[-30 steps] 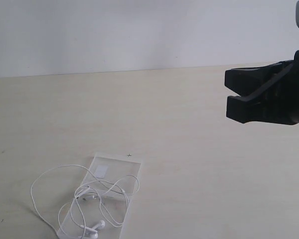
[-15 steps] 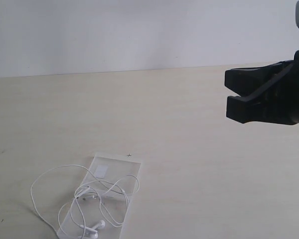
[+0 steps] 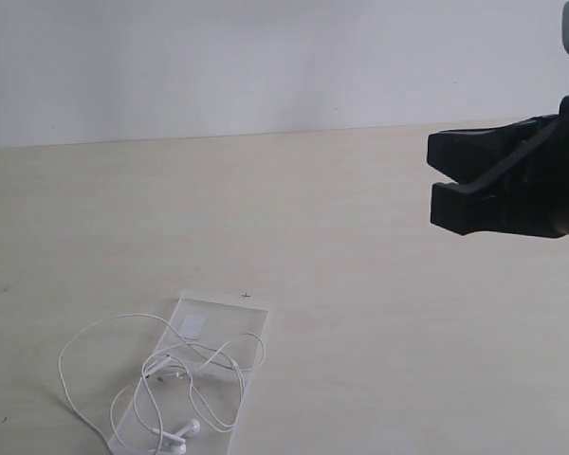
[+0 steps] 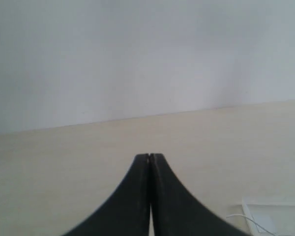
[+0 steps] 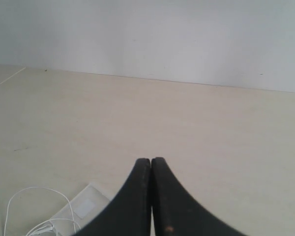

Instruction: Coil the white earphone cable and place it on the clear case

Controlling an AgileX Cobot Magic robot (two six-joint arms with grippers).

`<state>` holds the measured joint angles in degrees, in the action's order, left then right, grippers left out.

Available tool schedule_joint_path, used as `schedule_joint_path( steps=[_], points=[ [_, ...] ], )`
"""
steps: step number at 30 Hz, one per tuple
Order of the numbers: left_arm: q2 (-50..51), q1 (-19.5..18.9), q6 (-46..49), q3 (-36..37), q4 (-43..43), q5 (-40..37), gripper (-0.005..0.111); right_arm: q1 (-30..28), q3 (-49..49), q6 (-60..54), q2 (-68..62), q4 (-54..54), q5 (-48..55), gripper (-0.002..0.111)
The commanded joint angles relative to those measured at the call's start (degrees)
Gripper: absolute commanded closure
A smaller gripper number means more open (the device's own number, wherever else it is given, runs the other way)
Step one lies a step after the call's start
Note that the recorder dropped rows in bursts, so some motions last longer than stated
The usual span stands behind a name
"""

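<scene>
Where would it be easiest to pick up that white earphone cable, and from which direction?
Probably at the earbuds, the bulkiest part of the white earphone cable, coming straight down from above. Everything lies flat, partly on the clear case, and the bare strands look too thin to pinch reliably. The wide loop lying on the table would be a second choice.

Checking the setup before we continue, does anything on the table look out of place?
The white earphone cable lies in loose tangled loops, partly over the clear case, one big loop spilling onto the table. Nothing looks damaged.
</scene>
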<state>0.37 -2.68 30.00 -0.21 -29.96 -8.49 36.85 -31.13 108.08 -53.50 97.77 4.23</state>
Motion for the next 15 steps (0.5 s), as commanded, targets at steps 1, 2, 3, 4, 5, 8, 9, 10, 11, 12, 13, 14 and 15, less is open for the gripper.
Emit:
schedule_joint_path(
  steps=[1, 2, 3, 4, 5, 8, 9, 10, 11, 12, 13, 14, 15],
  points=[
    [-0.4, -0.1, -14.1, 0.2, 12.9, -3.2, 0.107, -0.2, 0.1, -0.1, 0.2, 0.0, 0.0, 0.108],
    [-0.4, -0.1, -19.0, 0.2, 16.9, -4.1, 0.107, -0.2, 0.1, -0.1, 0.2, 0.0, 0.0, 0.108],
    [-0.4, -0.1, -22.4, 0.2, 19.5, -5.0, 0.107, -0.2, 0.1, -0.1, 0.2, 0.0, 0.0, 0.108],
    [-0.4, -0.1, -23.7, 0.2, 20.4, -5.8, 0.107, -0.2, 0.1, -0.1, 0.2, 0.0, 0.0, 0.108],
    [-0.4, -0.1, -24.2, 0.2, 20.4, -6.9, 0.107, -0.2, 0.1, -0.1, 0.2, 0.0, 0.0, 0.108],
    [-0.4, -0.1, -25.5, 0.2, 20.4, -10.3, 0.107, -0.2, 0.1, -0.1, 0.2, 0.0, 0.0, 0.108],
    [-0.4, -0.1, -26.7, 0.2, 20.4, -10.6, 0.107, -0.2, 0.1, -0.1, 0.2, 0.0, 0.0, 0.108],
    [-0.4, -0.1, -27.8, 0.2, 20.4, -10.7, 0.107, -0.2, 0.1, -0.1, 0.2, 0.0, 0.0, 0.108],
    [-0.4, -0.1, -29.3, 0.2, 20.4, -10.8, 0.107, -0.2, 0.1, -0.1, 0.2, 0.0, 0.0, 0.108],
    [-0.4, -0.1, -31.3, 0.2, 20.4, -10.9, 0.107, -0.2, 0.1, -0.1, 0.2, 0.0, 0.0, 0.108],
    [-0.4, -0.1, -32.3, 0.2, 20.4, -11.0, 0.107, -0.2, 0.1, -0.1, 0.2, 0.0, 0.0, 0.108],
    [-0.4, -0.1, -32.1, 0.2, 20.6, -11.0, 0.107, -0.2, 0.1, -0.1, 0.2, 0.0, 0.0, 0.108],
    [-0.4, -0.1, -31.9, 0.2, 20.6, -11.0, 0.107, -0.2, 0.1, -0.1, 0.2, 0.0, 0.0, 0.108]
  ],
)
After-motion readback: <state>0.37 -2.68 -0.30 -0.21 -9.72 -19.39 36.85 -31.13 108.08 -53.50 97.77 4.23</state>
